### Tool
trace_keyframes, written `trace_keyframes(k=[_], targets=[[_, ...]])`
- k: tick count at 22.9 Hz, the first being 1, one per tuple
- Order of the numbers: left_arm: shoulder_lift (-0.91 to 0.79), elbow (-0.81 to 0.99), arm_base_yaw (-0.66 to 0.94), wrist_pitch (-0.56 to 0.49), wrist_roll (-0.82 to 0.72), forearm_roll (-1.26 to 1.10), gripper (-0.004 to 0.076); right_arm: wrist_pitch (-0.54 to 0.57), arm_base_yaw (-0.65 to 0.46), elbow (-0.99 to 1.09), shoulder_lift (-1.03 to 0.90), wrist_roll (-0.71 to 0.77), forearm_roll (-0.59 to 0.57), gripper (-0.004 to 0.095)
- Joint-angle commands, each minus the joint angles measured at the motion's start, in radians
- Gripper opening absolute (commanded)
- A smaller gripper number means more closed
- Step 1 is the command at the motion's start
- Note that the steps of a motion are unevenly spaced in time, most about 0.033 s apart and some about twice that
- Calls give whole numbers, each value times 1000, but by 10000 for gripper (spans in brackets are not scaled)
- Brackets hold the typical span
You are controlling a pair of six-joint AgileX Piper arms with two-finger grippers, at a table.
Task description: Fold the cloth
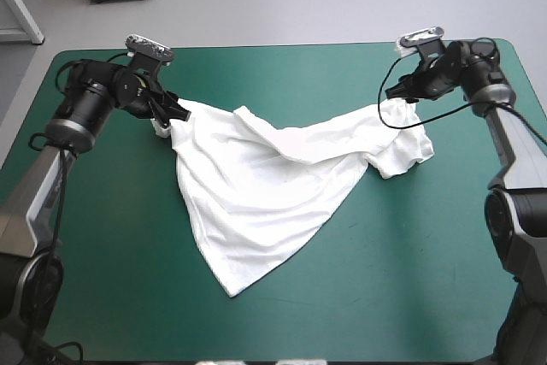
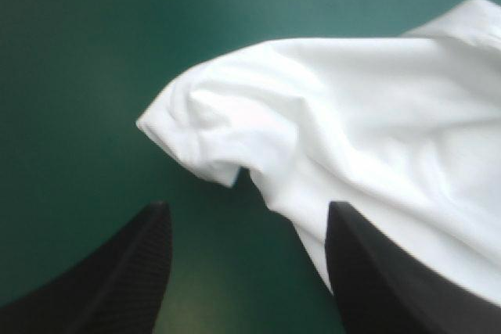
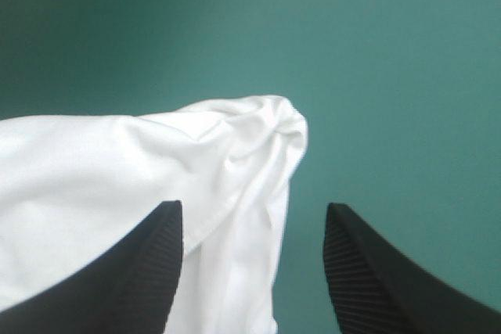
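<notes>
The white T-shirt (image 1: 256,211) is lying across the centre of the high view on the teal-green tabletop (image 1: 427,279), partly spread and rumpled. Its upper edge is running from the left gripper (image 1: 173,117) in the upper left of the frame to the right gripper (image 1: 396,97) in the upper right. The body is tapering to a point at lower centre. A raised crease is crossing the fabric just above the middle, and a sleeve (image 1: 403,156) is lying bunched just below the right gripper.

Both grippers are standing open, and neither is clamping anything. In the left wrist view the black fingers are set apart. A rounded corner of fabric is lying ahead of them, and the sheet is overlapping one finger. In the right wrist view the fingers are likewise apart, with a gathered corner lying ahead of and partly between them.

Judging by this layout, the step in hand is letting go of the two upper corners after laying the garment down.

- At the next grip, centre the fabric between the fingers before closing.
- Take a single layer edge rather than a bunched wad.
- Keep both grips level, so that tension is spreading evenly and pulling out the central crease.
</notes>
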Motion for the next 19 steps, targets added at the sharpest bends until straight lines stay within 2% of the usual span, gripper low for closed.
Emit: trace_keyframes(k=[1, 3, 9, 11, 19], targets=[[-131, -39, -38, 195, 28, -103, 438, 49, -59, -27, -165, -8, 34, 539], [-157, -37, -88, 342, 13, -140, 438, 51, -71, 47, -249, -8, 24, 538], [-263, 88, -267, 344, -35, -161, 438, 1, -67, 365, -530, -19, -26, 538], [-303, 196, -301, 344, -43, -166, 438, -28, -67, 475, -622, -14, -26, 538], [-422, 501, -376, 344, 37, -273, 438, -42, -67, 598, -735, 1, -32, 537]])
